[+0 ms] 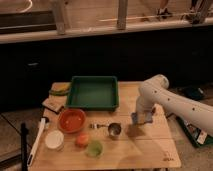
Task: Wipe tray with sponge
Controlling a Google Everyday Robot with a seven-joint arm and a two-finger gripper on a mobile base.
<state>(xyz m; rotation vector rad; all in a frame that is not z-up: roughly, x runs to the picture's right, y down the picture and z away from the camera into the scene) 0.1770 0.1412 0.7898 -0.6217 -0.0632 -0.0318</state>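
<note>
Dk-green tray (93,94), orange bowl (72,120), blue sponge (137,118) at gripper (143,120), right of tray.

Arm beside the tray on a wooden table

The dark-green tray (93,93) sits at the back middle of the table (150,150). The white arm (165,97) reaches in from the right, and its gripper (141,118) points down over the table just right of the tray's front corner, with the blue sponge (142,119) at its tip. An orange bowl (72,120), a metal cup (114,130) and a green cup (94,148) stand in front of the tray, and a yellow-and-green sponge (60,88) lies at its left.
</note>
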